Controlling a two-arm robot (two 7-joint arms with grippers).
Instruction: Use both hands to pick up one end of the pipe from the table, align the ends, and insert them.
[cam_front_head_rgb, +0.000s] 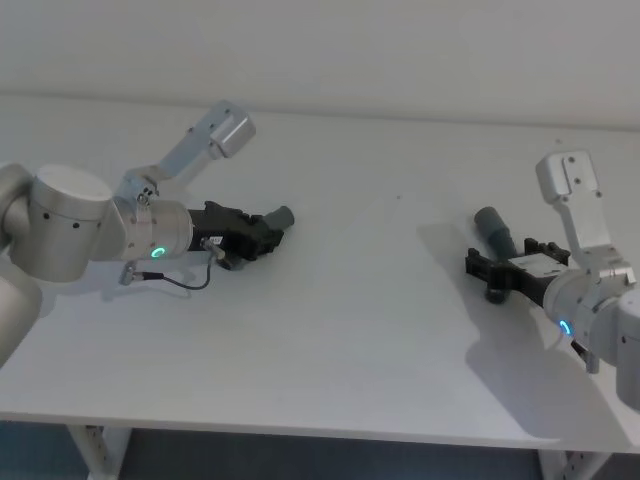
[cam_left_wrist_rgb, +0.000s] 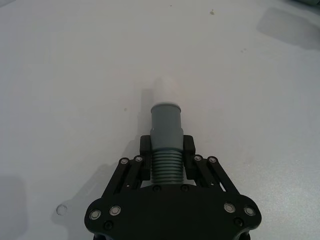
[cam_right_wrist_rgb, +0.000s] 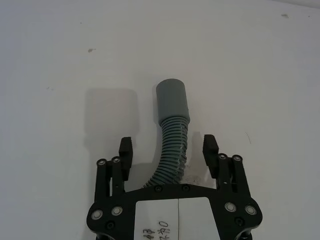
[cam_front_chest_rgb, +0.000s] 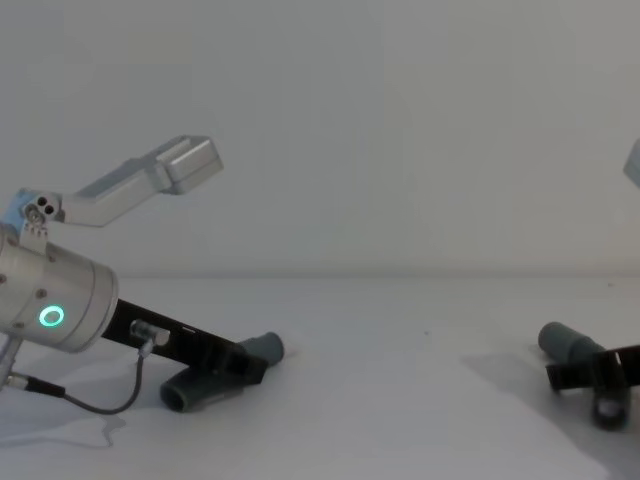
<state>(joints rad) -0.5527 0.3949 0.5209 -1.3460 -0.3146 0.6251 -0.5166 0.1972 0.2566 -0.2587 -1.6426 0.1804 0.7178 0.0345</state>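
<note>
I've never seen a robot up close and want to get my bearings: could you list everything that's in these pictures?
table: one, white-grey, under everything.
left pipe piece: one, dark grey, ribbed, on the robot's left, held in the left gripper.
pipe piece with plain cuff: one, dark grey, ribbed and bent, lying on the table on the robot's right.
left gripper: one, black, shut on the ribbed part of the left pipe piece.
right gripper: one, black, open, a finger on either side of the pipe piece with plain cuff, not touching it.
left arm: one, silver, with a green ring light.
right arm: one, silver, at the right edge.
</note>
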